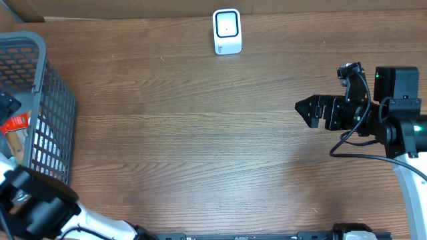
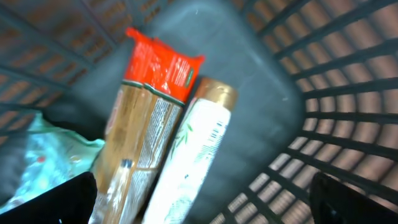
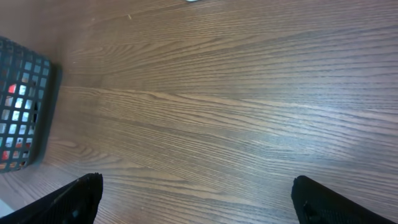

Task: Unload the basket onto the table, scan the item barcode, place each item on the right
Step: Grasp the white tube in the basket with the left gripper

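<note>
Wood-grain table (image 1: pixel 200 133), mostly bare. White scanner (image 1: pixel 227 31) stands at the far edge, grey mesh basket (image 1: pixel 57 100) at the left edge.

Step in hand, as I read it: picking an item out of the basket. Nothing is grasped and nothing is anywhere near the scanner.

- left gripper (image 2: pixel 205 205): inside or just over the basket, looking down at the contents, fingers spread wide and empty.
- right gripper (image 1: pixel 305 112): released too, hovering over bare wood on the right side, well apart from both scanner and basket. Idle, by the look of it.
- Items on the basket floor: a gold packet (image 2: pixel 149 118) with a red-orange end, and a white bottle (image 2: pixel 196 149) with a gold cap lying touching it, side by side. A pale teal bag (image 2: pixel 43 155) sits to one side of them.

Next move calls for: drop the left gripper onto one item, close across its narrow width and lift clear of the mesh wall. The bottle looks the easiest (rigid, round, on top). No barcode is readable in this blurred view, so expect to rotate the item before presenting it to the scanner face.
</note>
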